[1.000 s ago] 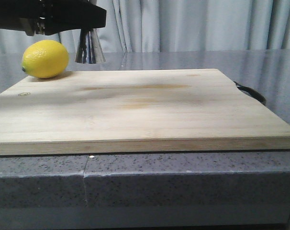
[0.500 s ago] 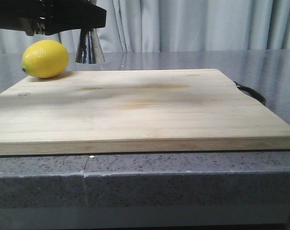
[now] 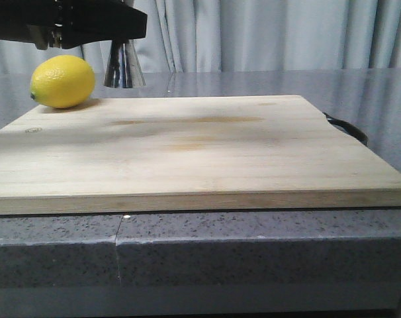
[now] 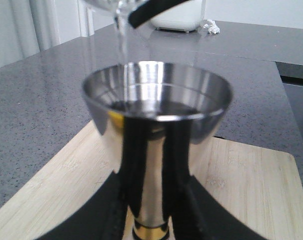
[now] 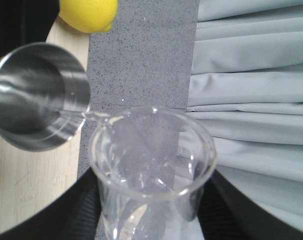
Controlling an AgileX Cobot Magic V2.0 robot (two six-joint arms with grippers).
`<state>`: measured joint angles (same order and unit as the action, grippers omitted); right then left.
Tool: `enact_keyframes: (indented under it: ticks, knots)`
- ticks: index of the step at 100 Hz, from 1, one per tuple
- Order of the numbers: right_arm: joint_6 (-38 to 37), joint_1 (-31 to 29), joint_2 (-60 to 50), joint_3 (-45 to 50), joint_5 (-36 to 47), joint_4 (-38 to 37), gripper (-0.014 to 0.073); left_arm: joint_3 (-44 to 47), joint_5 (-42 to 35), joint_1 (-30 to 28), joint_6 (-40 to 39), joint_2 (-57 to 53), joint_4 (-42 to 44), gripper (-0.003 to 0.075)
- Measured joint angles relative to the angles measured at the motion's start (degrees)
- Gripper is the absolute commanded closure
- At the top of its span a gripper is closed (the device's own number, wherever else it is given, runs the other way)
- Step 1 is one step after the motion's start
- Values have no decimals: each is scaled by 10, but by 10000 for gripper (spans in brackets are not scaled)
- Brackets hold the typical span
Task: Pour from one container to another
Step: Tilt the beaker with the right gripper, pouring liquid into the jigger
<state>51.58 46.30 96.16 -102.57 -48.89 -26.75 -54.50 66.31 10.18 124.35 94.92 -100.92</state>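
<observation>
The right hand (image 5: 151, 220) is closed around the tilted beaker (image 5: 151, 170), whose spout sends a thin clear stream into the jigger (image 4: 156, 120). The left hand (image 4: 151, 220) grips the jigger upright by its waist, above the board (image 3: 187, 146) near the lemon (image 3: 62, 81). No writing is legible; the beaker's marks seem too faint to read.

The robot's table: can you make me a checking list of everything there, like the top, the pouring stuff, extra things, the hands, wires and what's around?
Surface: wooden cutting board on a grey speckled counter.
Job's things: glass beaker tipped, a thin stream of clear liquid running from its spout into the steel jigger; liquid already in the jigger's cup.
Clutter: lemon at the board's far left corner; dark handle at the board's right edge.
End effectors: left end effector shut on the jigger's waist; right end effector shut on the beaker.
Cables: nothing seen.
Surroundings: grey curtain behind the counter; white appliance on the counter.
</observation>
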Motion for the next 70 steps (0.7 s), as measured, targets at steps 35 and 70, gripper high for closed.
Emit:
enact_keyframes:
  ticks: [35,70]
  knots:
    - [-111,1,0,0,0,22,284,0,0,0,0,0,0,566]
    - [-293,-62,-80,7,0,154,284,0,0,0,0,0,0,566]
